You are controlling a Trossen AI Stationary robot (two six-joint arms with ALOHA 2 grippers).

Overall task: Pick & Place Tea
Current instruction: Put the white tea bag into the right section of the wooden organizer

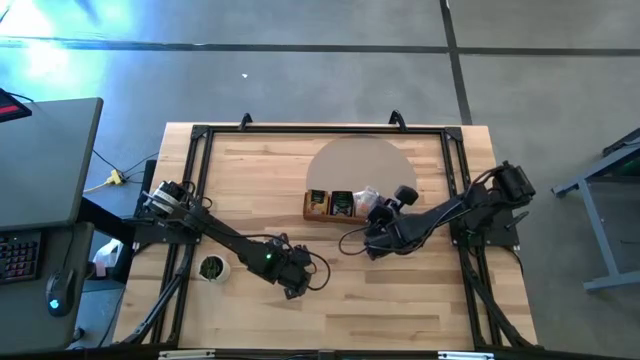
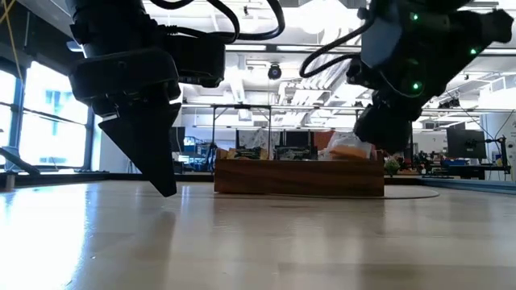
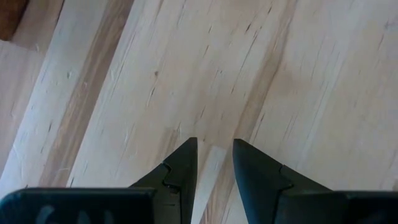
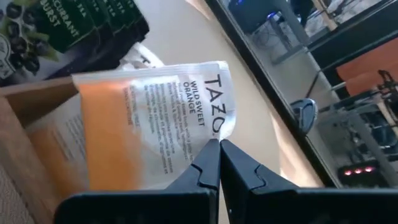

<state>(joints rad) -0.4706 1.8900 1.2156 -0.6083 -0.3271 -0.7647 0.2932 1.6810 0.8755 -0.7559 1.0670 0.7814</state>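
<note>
Right gripper pinched shut on an orange tea packet by its corner, wooden tray directly below for release. Left gripper part-open, empty, hovering over bare counter.

both arms reach inward; wooden tray beside right arm.

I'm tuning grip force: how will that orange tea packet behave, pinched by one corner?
Probably floppy: the orange tea packet looks thin and crinkled. Likely very light. Its glossy wrapper may slip, since the right gripper holds only a corner over the wooden tray.
</note>
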